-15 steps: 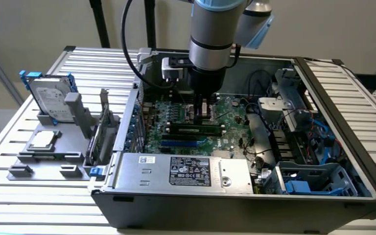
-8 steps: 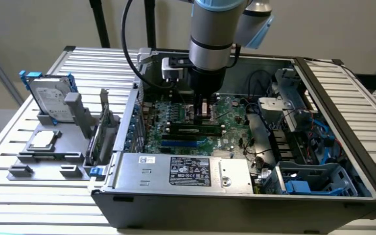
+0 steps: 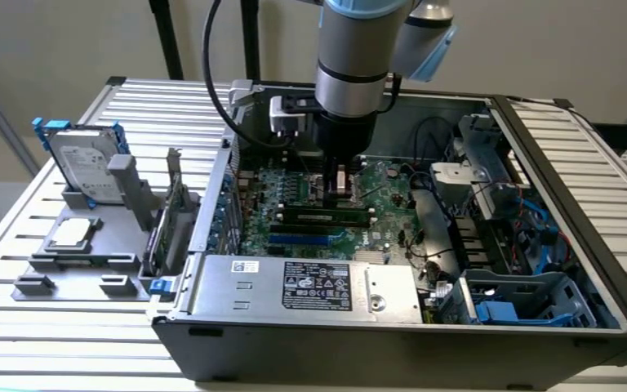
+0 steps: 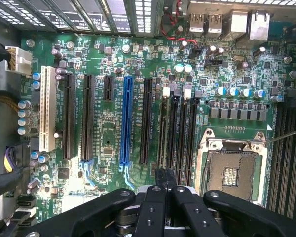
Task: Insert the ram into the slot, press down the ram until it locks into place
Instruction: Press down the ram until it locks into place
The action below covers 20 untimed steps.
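A: Where is the claw (image 3: pixel 341 189) right now?

B: Low inside the open grey computer case (image 3: pixel 401 327), hanging over the wide green motherboard (image 3: pixel 384 184). In the wrist view the claw's (image 4: pixel 165 180) two black fingertips (image 4: pixel 160 178) are pressed together with no gap between them and nothing held.

A: And the long thin green memory stick with dark chips?

B: In the exterior view the ram (image 3: pixel 325 219) sits along a long narrow black socket (image 3: pixel 368 211) on the board, just in front of the claw on the side nearer the grey power supply box with the white label (image 3: pixel 313 282). Whether its clips have caught, I cannot tell. The claw is close above it, but contact is not clear.

A: What does the wrist view give you?

B: A row of parallel black memory sockets (image 4: pixel 180 131) next to the square metal processor socket (image 4: pixel 232 170), and a long blue slot (image 4: pixel 126 126) among black expansion slots. The fingertips point at the near ends of those black sockets.

A: Anything outside the case?

B: On the ribbed metal surface (image 3: pixel 95 327), at the exterior view's left, a grey holder (image 3: pixel 79 261) carries a silver hard drive standing upright (image 3: pixel 82 167) and a small square processor chip (image 3: pixel 74 233).
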Tool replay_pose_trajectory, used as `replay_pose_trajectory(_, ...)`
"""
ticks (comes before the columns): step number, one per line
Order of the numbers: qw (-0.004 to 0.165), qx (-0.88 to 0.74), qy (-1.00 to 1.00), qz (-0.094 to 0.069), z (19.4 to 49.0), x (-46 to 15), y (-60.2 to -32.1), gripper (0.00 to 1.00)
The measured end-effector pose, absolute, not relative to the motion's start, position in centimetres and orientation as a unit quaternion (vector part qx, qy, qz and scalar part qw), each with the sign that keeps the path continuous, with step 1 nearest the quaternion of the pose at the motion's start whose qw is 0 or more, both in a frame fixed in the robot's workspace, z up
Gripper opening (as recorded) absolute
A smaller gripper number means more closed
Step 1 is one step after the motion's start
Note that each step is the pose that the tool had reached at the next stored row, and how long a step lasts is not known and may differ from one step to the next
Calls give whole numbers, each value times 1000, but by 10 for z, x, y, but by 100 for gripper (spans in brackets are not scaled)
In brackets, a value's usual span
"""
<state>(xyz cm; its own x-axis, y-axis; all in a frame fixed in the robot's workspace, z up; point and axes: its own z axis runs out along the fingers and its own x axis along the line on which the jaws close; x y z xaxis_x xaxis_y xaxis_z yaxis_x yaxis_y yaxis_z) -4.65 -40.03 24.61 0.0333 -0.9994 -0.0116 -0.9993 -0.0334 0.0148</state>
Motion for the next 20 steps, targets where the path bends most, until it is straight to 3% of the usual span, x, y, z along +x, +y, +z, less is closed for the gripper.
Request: replay_pose_trajectory(20,1,719,-695,-11,228,-46,-396,10)
